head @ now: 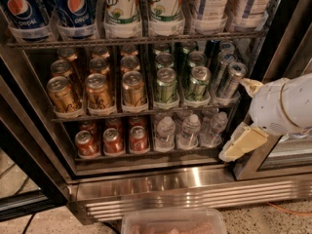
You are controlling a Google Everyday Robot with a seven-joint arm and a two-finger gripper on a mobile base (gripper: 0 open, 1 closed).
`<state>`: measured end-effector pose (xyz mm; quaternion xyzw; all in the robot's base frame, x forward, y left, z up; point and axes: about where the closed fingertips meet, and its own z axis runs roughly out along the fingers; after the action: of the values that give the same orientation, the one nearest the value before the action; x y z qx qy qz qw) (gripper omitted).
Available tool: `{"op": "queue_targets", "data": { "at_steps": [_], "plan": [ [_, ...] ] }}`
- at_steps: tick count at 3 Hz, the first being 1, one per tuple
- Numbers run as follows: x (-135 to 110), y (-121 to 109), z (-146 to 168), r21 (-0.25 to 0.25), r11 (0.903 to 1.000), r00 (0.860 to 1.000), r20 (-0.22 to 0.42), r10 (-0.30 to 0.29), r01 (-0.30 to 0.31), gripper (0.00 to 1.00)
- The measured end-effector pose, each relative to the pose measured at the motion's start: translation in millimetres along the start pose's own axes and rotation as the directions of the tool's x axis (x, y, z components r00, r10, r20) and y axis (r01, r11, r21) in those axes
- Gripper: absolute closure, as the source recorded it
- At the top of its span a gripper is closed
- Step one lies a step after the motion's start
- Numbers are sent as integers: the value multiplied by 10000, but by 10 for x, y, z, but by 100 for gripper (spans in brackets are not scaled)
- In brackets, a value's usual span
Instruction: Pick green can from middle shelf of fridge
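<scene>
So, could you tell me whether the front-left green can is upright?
Upright: the green can shows its silver top uppermost, in its front stop. The gripper hangs right of the shelf, clear of the can.

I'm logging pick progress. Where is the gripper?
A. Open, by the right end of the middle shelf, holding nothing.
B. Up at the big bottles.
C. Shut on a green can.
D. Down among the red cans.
A: the gripper sits open beside the right end of the middle shelf, and the nearest green can stands in its lane, not gripped.
</scene>
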<state>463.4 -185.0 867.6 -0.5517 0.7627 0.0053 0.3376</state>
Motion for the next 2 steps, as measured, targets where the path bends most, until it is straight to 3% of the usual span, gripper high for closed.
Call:
{"op": "queue_targets", "data": {
  "at_steps": [1, 2],
  "plan": [
    [0, 0, 0, 1, 10000, 10000, 1, 1, -1, 0],
    [-20, 43, 93, 444, 9985, 9989, 358, 318, -334, 0]
  ]
}}
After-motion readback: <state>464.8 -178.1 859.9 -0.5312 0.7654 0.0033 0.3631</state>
